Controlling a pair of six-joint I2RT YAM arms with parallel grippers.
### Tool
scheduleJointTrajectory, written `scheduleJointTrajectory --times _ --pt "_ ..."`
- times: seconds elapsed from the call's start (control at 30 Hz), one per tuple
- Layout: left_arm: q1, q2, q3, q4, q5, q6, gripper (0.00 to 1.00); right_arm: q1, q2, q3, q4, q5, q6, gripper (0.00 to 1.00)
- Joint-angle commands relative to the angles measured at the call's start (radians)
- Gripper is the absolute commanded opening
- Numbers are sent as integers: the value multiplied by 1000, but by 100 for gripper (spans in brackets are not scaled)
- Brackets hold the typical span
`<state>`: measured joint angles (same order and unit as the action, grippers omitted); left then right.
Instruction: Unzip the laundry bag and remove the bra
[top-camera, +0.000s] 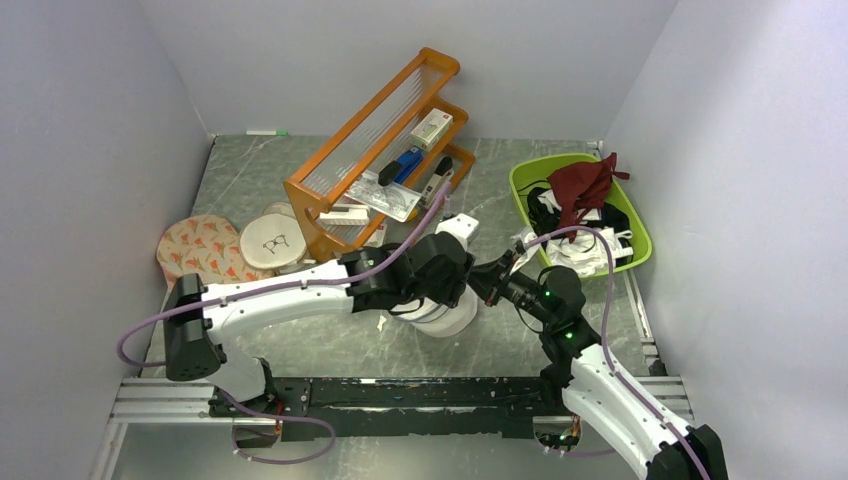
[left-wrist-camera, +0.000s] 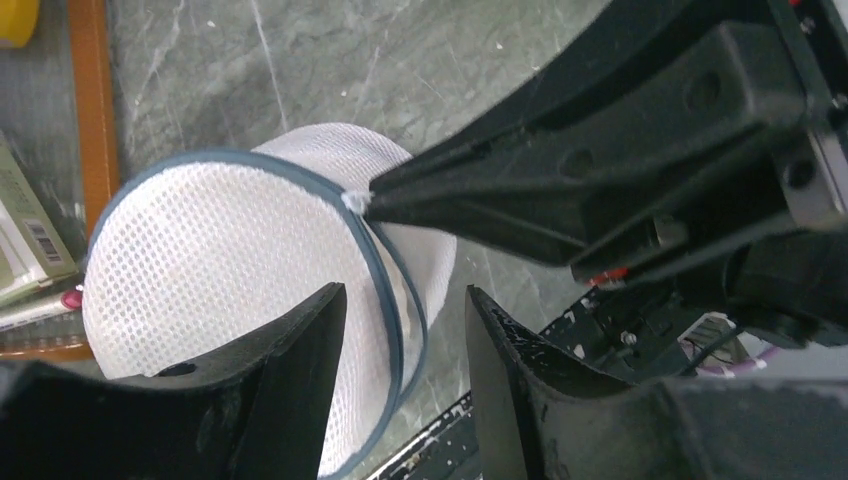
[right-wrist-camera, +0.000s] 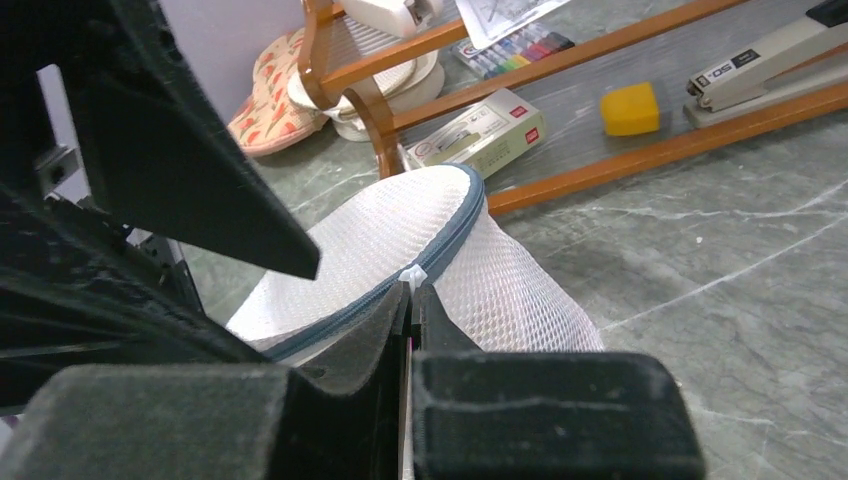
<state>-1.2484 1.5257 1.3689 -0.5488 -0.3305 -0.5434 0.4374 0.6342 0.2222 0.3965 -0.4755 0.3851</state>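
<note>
The left gripper (left-wrist-camera: 405, 300) is spread, its fingers straddling the dark zipper rim of the laundry bag (left-wrist-camera: 220, 260). The bag sits on the worktop (top-camera: 320, 345) between the two arms, just in front of the orange rack (top-camera: 345, 150). The right gripper (right-wrist-camera: 410, 292) is pressed together, pinching the white zipper pull (right-wrist-camera: 412, 272) on that rim.

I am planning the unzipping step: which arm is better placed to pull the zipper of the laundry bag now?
Right. The right gripper is shut on the white zipper pull at the rim of the laundry bag; the left gripper only straddles the rim, open.
</note>
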Motion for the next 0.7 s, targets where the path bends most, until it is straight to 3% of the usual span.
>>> scheduleJointTrajectory --times 0.0,0.4,0.67 --pt "-6 50 64 -19 -85 24 57 -6 -14 12 -4 -46 8 0" --pt "-5 115 102 -65 -131 16 39 -5 0 18 1 -65 14 0" --pt "-6 67 61 -45 -83 11 14 -5 32 9 44 -57 36 0"
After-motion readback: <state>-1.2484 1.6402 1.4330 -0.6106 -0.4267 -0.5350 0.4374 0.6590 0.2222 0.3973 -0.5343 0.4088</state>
